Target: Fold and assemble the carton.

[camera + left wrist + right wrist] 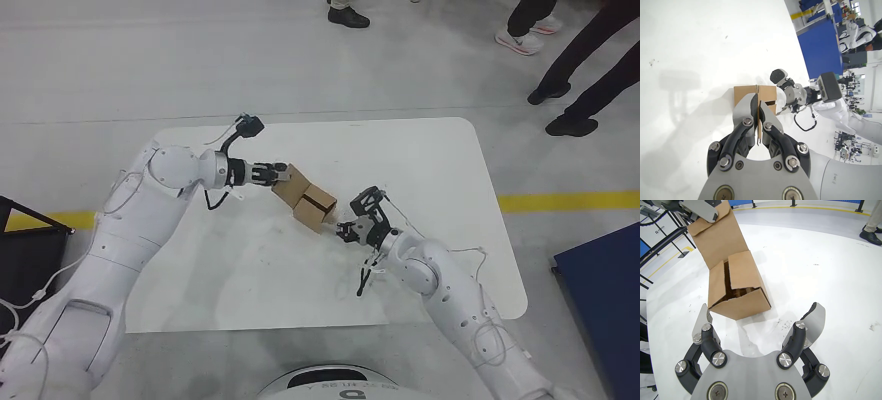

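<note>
Carton [745, 289] lies in the middle of the table [420, 170], open end facing up. Side flaps [740, 272] are half folded in, with a gap between them. The lid flap [719, 237] stands up off the carton's open end, and the left gripper [758, 103] is clamped on its tip. The right gripper is spread wide just beside the carton, touching nothing.

Likely step: seat the side flaps flush. Use the left pinch as your anchor and press with one right finger low on the flaps, then bring the lid over. Risk: the carton may slide.
</note>
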You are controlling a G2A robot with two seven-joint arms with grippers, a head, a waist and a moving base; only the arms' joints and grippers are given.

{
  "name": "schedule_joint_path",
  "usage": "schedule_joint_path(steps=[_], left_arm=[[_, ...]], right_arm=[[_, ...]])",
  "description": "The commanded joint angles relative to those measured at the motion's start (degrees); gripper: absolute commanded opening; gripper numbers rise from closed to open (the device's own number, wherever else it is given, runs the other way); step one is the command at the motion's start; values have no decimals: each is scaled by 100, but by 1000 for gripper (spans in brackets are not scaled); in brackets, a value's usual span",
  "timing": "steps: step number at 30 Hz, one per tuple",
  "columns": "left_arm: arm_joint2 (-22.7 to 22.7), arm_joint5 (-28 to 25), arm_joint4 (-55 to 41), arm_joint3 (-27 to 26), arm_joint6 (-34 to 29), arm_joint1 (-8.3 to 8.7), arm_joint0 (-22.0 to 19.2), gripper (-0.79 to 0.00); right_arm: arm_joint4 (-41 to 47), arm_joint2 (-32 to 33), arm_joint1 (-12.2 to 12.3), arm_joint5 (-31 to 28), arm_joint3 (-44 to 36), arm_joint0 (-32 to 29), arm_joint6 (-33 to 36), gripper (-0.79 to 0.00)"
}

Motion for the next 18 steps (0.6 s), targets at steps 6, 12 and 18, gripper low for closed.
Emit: schedule_joint_path(steps=[6,12,18], left_arm=[[-407,-35,-478,171,-229,112,163,0],[-908,37,-224,397,-36,290,383,0],[-930,275,395,215,70,373,643,0]], right_arm=[[-99,5,25,-181,87,-15,-80,0],[-236,17,63,-452,81,-85,-226,0],[-557,-140,80,-766,-82,-135,-485,0]])
